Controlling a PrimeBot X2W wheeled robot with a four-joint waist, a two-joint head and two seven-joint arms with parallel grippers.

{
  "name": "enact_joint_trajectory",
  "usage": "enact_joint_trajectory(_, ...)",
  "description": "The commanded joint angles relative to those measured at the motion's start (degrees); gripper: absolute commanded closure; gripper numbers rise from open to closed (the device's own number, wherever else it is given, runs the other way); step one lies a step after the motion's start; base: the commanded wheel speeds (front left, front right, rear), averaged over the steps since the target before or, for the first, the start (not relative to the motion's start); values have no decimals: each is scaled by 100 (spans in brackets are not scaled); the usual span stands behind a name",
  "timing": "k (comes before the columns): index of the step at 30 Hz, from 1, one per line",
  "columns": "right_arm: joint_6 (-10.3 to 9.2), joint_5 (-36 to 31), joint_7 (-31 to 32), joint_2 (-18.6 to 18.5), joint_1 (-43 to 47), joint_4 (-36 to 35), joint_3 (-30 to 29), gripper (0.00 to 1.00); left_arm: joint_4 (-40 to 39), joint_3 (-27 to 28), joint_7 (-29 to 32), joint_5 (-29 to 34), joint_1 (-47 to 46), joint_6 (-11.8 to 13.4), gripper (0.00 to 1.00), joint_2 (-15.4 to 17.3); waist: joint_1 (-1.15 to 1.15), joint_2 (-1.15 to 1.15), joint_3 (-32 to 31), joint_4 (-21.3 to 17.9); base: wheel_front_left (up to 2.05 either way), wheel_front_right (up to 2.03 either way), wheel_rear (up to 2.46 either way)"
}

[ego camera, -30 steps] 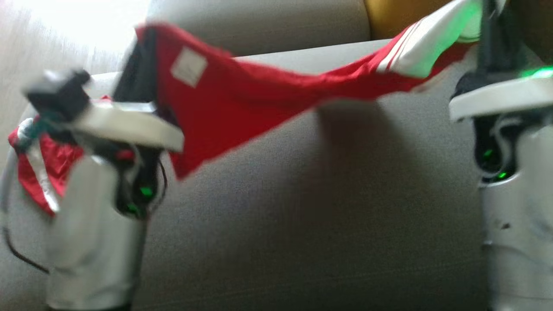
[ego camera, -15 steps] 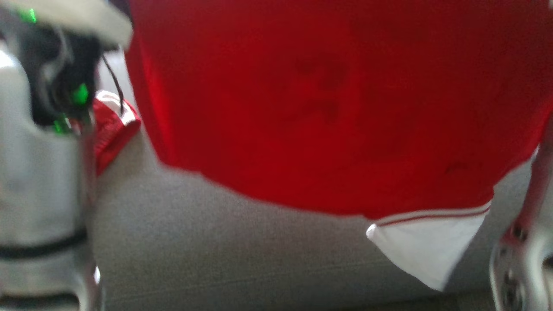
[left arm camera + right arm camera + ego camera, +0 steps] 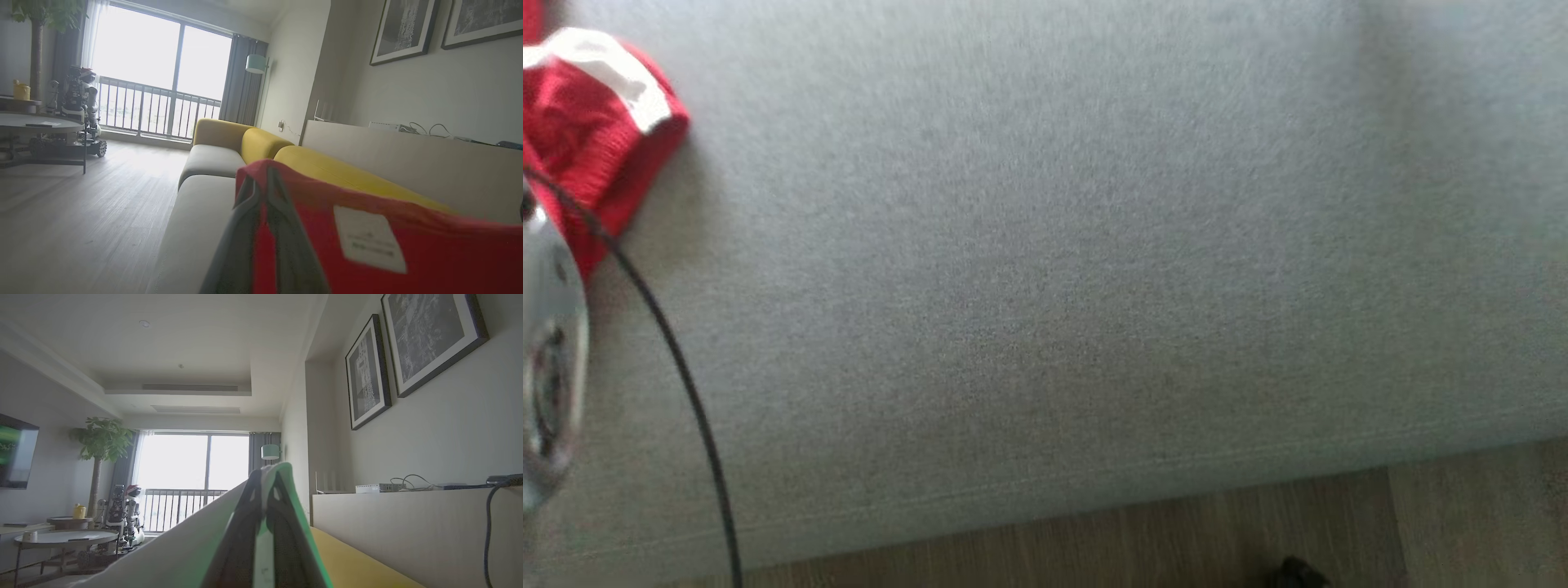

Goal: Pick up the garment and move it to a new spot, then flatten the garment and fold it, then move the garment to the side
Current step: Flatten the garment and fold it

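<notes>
Moved: since half a second ago my head camera has swung down; the red cloth that filled that view is out of it, and I now look onto the flat grey fabric sofa seat [image 3: 1054, 245] and a strip of brown wooden floor [image 3: 1176, 531].
Garment: the red-and-white jersey garment [image 3: 429, 253] is held up over the sofa. A separate red-and-white garment lies bunched at the seat's upper left, beside a thin black cable [image 3: 678, 359].
Left gripper: the left gripper [image 3: 261, 175] is clenched on a red edge, close to the square white label [image 3: 367, 241].
Right gripper: the right gripper [image 3: 265, 473] is pinched tight on a white part of the cloth [image 3: 184, 547].
Background: rounded yellow back cushions [image 3: 327, 163] run behind the seat.
Key relation: from the left fingers the cloth runs off to the right, and from the right fingers it runs off to the left, so its long axis spans between my two arms, neither nearer. I judge the bare seat beneath is where it must be lowered evenly and spread flat.
</notes>
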Motion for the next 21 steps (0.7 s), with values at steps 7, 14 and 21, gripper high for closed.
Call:
enact_joint_trajectory(7,-2,-109,-709,213,-446,937,-233,100,1169,-214,-1086,270,-797,-287,100,3,-1,0,675,-75,0,0,0)
enact_joint_trajectory(14,-2,52,-731,225,714,1480,-183,100,2158,-859,-1940,665,-97,-653,100,-175,-1,0,854,-12,0,0,0)
enact_joint_trajectory(21,-2,558,-732,226,1863,2405,179,100,2953,-1276,-2237,929,1032,-731,100,-134,-1,0,479,6,0,0,0)
